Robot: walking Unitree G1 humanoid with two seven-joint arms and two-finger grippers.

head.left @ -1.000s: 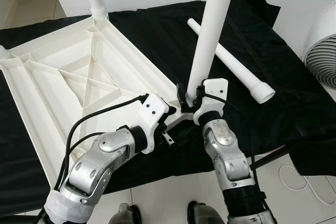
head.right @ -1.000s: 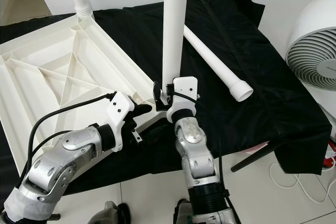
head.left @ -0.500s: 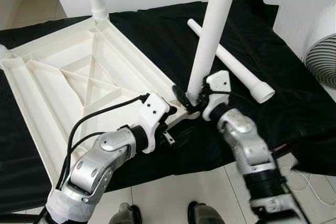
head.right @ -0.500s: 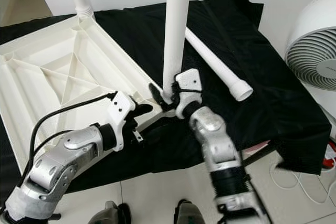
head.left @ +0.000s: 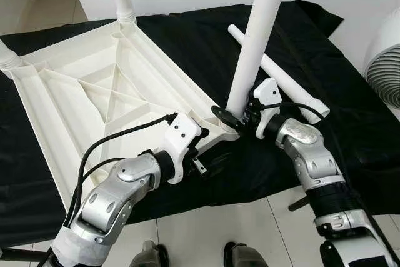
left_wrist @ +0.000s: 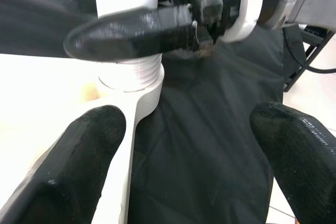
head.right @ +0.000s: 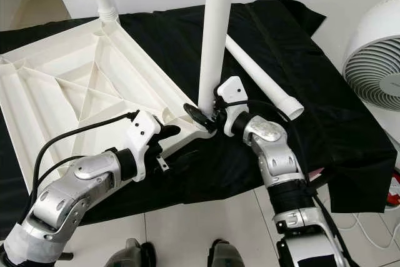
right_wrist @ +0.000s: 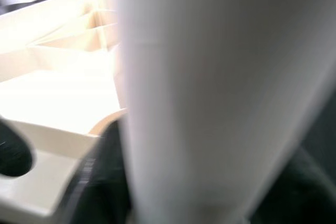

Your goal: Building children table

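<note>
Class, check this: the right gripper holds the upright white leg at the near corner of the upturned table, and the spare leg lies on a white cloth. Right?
Not quite. The spare leg lies on a black cloth, as the right eye view shows. The right gripper does hold the upright leg at the table corner.

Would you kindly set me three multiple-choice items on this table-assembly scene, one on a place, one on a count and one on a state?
1. Where does the loose white plastic leg lie?
A. on the black cloth
B. on the tiled floor
C. inside the tabletop

2. How many legs stand upright in corners of the upside-down white ribbed tabletop?
A. one
B. three
C. five

3. What is the right gripper doing?
A. hanging idle
B. gripping the base of the near upright leg
C. holding the white fan

Key: 1 A, since the leg rests on the black cloth beside the tabletop. 2 B, since the left eye view shows legs at the far, left and near corners. 3 B, since its fingers close around the leg just above the corner socket, while the left gripper waits open nearby.
</note>
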